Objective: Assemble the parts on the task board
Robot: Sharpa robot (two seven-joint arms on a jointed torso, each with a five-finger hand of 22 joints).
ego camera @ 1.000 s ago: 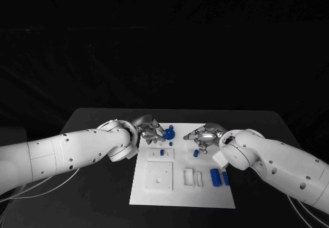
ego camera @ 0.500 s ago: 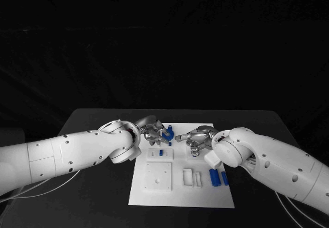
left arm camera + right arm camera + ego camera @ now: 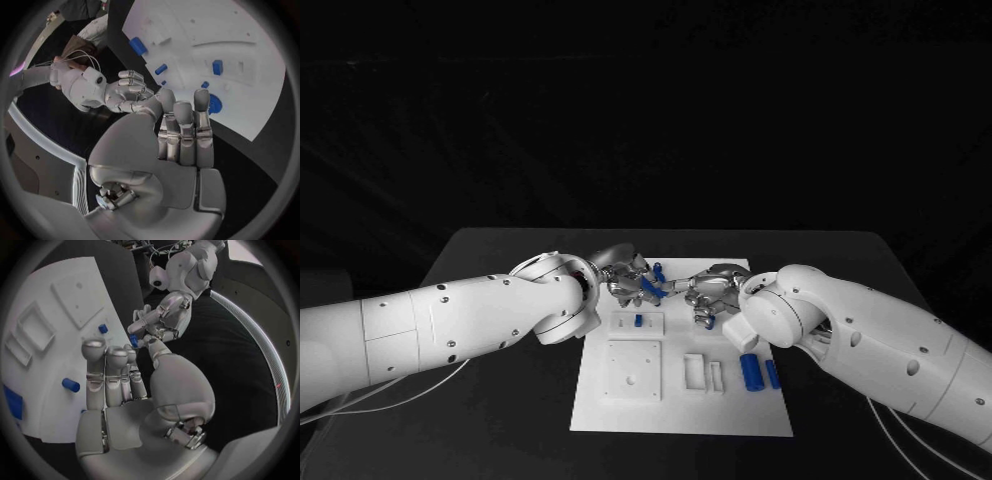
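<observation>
Your left robot hand (image 3: 623,281) sits over the far end of the task board (image 3: 684,420), at about 11 o'clock from the board's middle. Your right robot hand (image 3: 711,295) is just beside it, at about 1 o'clock. The two nearly meet above the board's far edge.

In the right wrist view, the left robot hand (image 3: 156,322) has its fingers curled in front of a small blue part (image 3: 133,340) that lies on the board. In the head view the same blue shows behind its fingers (image 3: 651,291).

The right robot hand (image 3: 115,385) has its fingers held straight and close together in its own wrist view, with nothing visible in them; in the left wrist view the same hand (image 3: 128,95) shows its fingers curled inward. You cannot tell for certain whether it grips anything.

On the board you have a short blue peg (image 3: 638,321) standing in a small white block at about 10 o'clock from the centre. Two blue cylinders (image 3: 751,373) lie side by side at about 3 o'clock, beside a white slotted block (image 3: 705,374). A square white plate (image 3: 633,371) lies at about 8 o'clock. The left wrist view also shows a round blue part (image 3: 214,104) on the board just beyond the left hand's fingertips (image 3: 201,95).

The board rests on the dark surface (image 3: 502,420).
</observation>
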